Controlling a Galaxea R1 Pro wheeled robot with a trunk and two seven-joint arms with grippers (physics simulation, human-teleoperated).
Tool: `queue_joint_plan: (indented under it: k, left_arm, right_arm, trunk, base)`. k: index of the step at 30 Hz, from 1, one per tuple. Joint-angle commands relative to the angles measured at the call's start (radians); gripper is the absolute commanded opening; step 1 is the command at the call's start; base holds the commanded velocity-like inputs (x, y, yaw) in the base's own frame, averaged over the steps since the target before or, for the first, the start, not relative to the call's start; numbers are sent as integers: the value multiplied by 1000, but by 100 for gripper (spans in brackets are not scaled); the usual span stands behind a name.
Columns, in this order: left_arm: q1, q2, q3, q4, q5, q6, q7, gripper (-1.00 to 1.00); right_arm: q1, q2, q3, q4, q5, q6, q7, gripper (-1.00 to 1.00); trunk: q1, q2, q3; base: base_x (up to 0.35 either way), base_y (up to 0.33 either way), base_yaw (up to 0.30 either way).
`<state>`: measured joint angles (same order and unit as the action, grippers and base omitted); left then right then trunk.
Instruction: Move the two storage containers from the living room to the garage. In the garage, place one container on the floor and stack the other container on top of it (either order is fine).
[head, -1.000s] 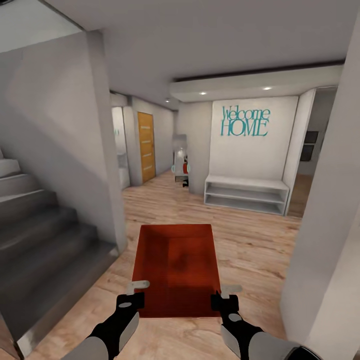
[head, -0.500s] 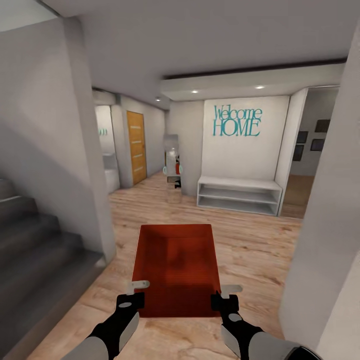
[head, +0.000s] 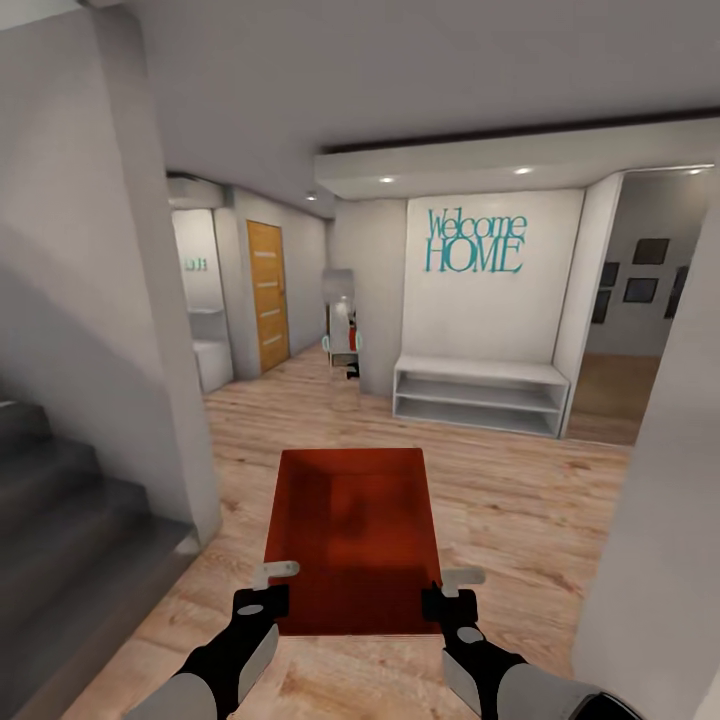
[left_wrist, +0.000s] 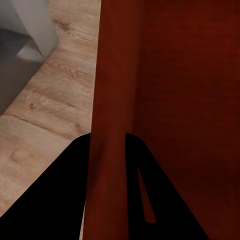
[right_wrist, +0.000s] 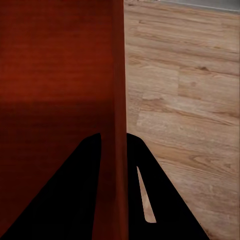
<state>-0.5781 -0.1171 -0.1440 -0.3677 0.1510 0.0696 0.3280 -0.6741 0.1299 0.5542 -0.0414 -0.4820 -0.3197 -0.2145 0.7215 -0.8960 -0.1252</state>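
Storage container (head: 352, 535), orange-red, open-topped and rectangular, carried in front of the robot above a wood-plank floor (head: 520, 500). Left gripper (head: 268, 586): jaws clenched on the container's left wall near its near corner; in the left wrist view the thin wall (left_wrist: 111, 125) passes between the two dark fingers (left_wrist: 60, 195), one outside and one inside the box. Right gripper (head: 452, 590): jaws clenched likewise on the right wall; in the right wrist view that wall (right_wrist: 119, 100) runs between the fingers (right_wrist: 165, 200), with the container's interior on one side and floor planks on the other. Both black forearms enter from the lower edge of the head view, the container held level between them with its long axis pointing away from the robot. Surroundings: grey staircase (head: 70, 540) at left, beside a grey wall; orange wooden door (head: 268, 295) farther back on the left; a white low shelf unit (head: 480, 395) against a white wall bearing teal lettering "Welcome HOME" (head: 475, 242); recessed ceiling lights above it; an opening at right with dark picture frames (head: 640, 270) on the wall beyond.
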Motion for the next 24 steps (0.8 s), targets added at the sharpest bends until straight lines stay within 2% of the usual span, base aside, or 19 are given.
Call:
queue_joint_plan:
  k: [1, 24]
  left_arm:
    - [-1, 35, 11, 0, 18, 7, 11, -100]
    - [-1, 35, 11, 0, 18, 7, 11, -100]
  right_arm:
    - [-1, -13, -27, -4, 6, -4, 0, -100]
    - [-1, -13, -27, -4, 7, -4, 1, -100]
  trunk:
    - [1, -1, -1]
    - [1, -1, -1]
  base:
    - [323, 0, 0]
    - [323, 0, 0]
